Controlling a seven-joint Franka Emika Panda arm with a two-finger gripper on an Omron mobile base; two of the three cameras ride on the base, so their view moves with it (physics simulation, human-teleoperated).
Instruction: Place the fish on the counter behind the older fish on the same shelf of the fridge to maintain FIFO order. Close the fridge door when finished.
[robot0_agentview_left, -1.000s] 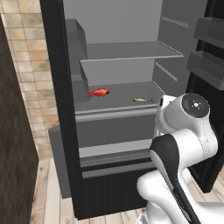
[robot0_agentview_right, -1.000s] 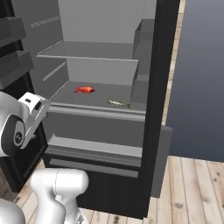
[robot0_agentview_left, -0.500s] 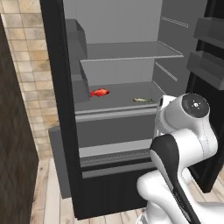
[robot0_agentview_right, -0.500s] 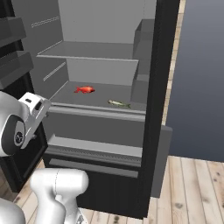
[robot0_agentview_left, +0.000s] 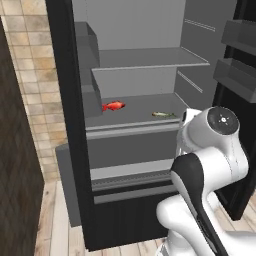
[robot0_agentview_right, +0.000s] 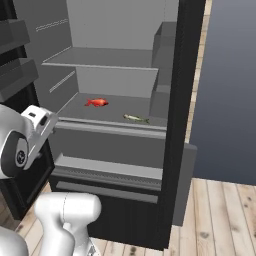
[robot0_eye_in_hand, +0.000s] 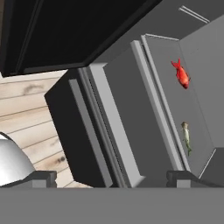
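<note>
Two fish lie well apart on the fridge's (robot0_agentview_left: 70, 150) wide grey shelf (robot0_agentview_left: 132, 131), mid-frame in both base views: the red fish (robot0_agentview_left: 114, 106) toward the back, the older fish (robot0_agentview_left: 163, 115) nearer the front lip. Empty, the hand (robot0_eye_in_hand: 111, 177) has its fingertips (robot0_eye_in_hand: 41, 177) spread wide.

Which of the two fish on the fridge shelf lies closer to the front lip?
The slim greenish-grey fish, on the shelf's right side. The red fish lies farther back and left.
</note>
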